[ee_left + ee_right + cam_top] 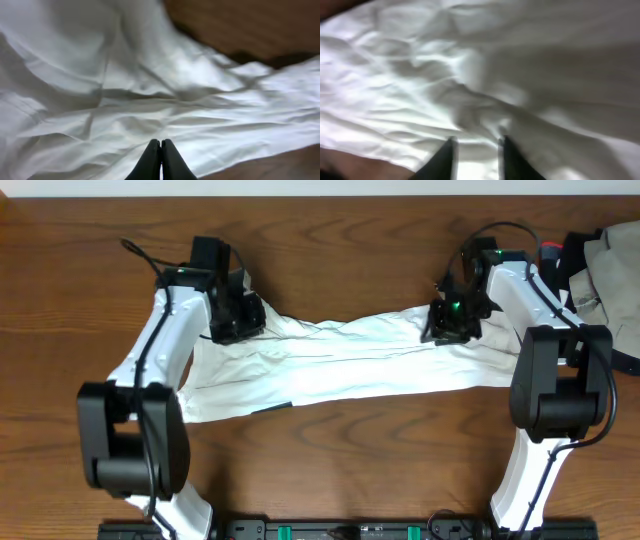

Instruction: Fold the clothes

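Note:
The clothes [340,365] are a thin, wrinkled white garment lying as a long band across the wooden table [330,240], stretched between my two arms. My left gripper [238,315] sits at the garment's upper left end. In the left wrist view its black fingers [160,143] are pressed together above the white cloth [150,75]. My right gripper [452,320] is over the garment's upper right end. In the right wrist view, which is blurred, its fingers [477,142] are apart, with the white cloth [470,75] lying between and under them.
A heap of beige and grey clothing [605,265] lies at the table's far right edge, behind the right arm. Bare wood shows in the left wrist view beyond the cloth [240,25]. The arm bases stand at the table's front edge.

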Robot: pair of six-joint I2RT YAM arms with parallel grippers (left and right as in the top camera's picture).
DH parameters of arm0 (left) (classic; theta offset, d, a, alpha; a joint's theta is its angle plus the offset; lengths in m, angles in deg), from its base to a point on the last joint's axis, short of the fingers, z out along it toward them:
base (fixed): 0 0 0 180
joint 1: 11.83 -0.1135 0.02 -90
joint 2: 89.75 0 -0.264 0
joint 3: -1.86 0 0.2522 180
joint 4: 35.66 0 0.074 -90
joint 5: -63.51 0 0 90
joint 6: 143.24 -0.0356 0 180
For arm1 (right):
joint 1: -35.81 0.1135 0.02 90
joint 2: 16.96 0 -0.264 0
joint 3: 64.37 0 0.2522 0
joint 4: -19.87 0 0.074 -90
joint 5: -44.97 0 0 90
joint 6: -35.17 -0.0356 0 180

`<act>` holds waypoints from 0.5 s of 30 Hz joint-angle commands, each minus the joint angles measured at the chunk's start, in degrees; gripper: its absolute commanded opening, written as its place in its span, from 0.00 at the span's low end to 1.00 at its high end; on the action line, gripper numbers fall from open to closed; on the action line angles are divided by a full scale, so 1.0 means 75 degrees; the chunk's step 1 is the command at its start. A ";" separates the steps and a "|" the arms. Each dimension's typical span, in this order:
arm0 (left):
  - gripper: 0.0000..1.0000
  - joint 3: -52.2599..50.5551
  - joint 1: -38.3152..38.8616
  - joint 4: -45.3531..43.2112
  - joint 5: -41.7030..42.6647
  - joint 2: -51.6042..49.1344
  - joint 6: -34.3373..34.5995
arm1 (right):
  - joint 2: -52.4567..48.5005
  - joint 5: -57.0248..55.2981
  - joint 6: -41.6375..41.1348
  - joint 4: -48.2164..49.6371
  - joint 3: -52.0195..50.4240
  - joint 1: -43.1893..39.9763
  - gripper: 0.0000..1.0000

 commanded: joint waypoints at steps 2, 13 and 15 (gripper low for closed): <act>0.17 0.0096 0.0189 -0.0163 0.0306 0.0122 -0.0122 | 0.0516 0.0484 0.0321 -0.0006 0.0248 0.0038 0.77; 0.23 0.0096 0.0743 -0.0804 0.0289 -0.1067 -0.0006 | 0.0755 -0.0195 0.0321 -0.0329 0.0294 -0.0172 0.80; 0.23 0.0096 0.0699 -0.0828 0.0201 -0.1309 -0.0012 | 0.0755 -0.0641 0.0315 -0.0408 0.0294 -0.0216 0.73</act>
